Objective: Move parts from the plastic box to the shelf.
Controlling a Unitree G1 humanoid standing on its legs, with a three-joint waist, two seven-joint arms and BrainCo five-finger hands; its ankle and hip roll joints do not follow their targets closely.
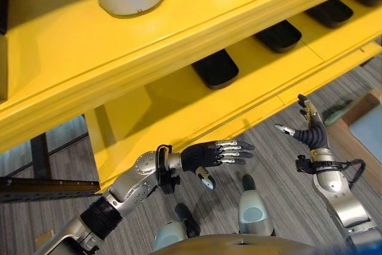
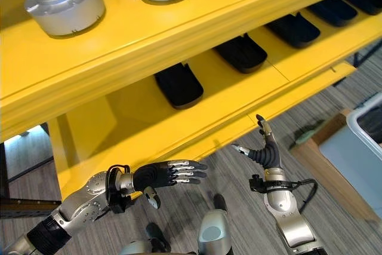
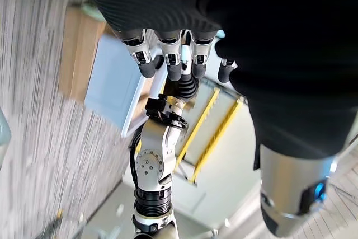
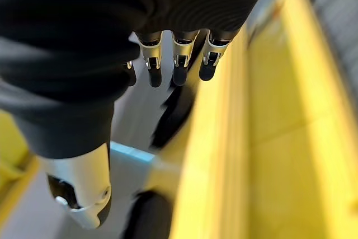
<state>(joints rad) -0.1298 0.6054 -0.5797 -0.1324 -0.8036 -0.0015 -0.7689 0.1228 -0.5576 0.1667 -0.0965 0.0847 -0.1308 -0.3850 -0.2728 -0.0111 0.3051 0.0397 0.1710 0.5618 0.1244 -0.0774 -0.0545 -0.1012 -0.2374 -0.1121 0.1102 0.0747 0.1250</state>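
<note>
While both hands hang empty below the yellow shelf [image 1: 179,46], your left hand [image 1: 206,154] and right hand [image 1: 311,129] spread straight fingers.

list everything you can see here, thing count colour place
shelf: one, yellow, three levels, in front of the robot
round metal parts: at least three, silver-grey, upper level
flat trays: at least four, black, in a row on the middle level
plastic box: one, white rim, on a cardboard box at the right
left hand: open, empty, below the shelf
right hand: open, empty, fingers raised toward the lower level's edge
</note>
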